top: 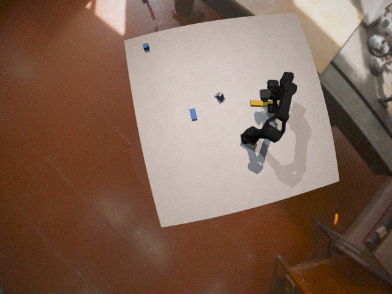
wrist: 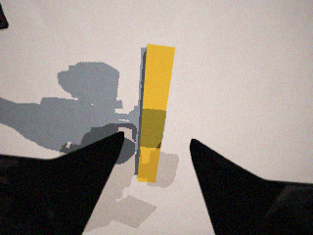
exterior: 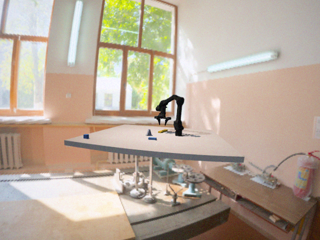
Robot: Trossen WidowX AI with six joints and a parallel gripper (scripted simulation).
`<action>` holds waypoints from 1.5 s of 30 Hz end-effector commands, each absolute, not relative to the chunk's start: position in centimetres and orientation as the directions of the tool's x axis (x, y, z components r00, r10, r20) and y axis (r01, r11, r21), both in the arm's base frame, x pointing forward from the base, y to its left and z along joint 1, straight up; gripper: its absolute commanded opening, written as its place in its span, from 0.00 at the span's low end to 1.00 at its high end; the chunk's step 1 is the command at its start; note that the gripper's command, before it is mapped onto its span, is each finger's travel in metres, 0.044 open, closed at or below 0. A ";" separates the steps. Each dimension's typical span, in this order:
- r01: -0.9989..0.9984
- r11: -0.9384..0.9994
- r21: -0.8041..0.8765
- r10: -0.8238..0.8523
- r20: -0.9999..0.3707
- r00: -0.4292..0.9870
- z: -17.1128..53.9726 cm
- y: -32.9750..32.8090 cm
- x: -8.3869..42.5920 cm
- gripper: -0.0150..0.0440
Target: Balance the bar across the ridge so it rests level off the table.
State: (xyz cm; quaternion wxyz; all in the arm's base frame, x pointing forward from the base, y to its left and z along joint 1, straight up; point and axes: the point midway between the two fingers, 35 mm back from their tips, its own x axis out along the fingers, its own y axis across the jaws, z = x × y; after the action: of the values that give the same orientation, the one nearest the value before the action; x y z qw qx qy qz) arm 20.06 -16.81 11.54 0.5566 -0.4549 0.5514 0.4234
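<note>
The yellow bar (top: 255, 102) (exterior: 162, 131) (wrist: 160, 78) lies flat on the table (top: 190, 190) (exterior: 191, 149). The arm covers part of it in the top view. The small grey ridge (top: 218, 97) (exterior: 148, 132) stands on the table off one end of the bar, with nothing on it. My gripper (exterior: 162, 125) (wrist: 156, 139) is open and empty, pointing down above the bar. In the wrist view the bar runs lengthwise between the two fingertips, with the gripper's shadow across it, nearer its lower end.
A blue block (top: 193, 114) (exterior: 152, 138) lies near the ridge, on the side away from the bar. A blue cube (top: 146, 46) (exterior: 86, 136) sits near a far corner of the table. The arm's base (exterior: 178, 132) stands on the table near the bar.
</note>
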 end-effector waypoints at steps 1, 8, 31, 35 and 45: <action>-0.972 0.232 -0.019 -0.013 -1.000 0.016 11.6 -16.1 19.8 0.79; -0.972 0.232 -0.019 -0.013 -1.000 0.016 8.8 -16.2 19.9 0.79; -0.972 0.232 -0.019 -0.013 -1.000 0.016 4.8 -16.2 19.9 0.79; -0.972 0.232 -0.019 -0.013 -1.000 0.016 4.5 -16.2 19.9 0.79; -0.972 0.232 -0.019 -0.013 -1.000 0.016 4.5 -16.2 19.9 0.79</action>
State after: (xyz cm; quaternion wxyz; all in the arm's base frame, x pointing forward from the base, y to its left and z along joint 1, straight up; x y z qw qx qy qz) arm 19.89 -16.22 4.61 0.5545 -0.4473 0.5531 0.4320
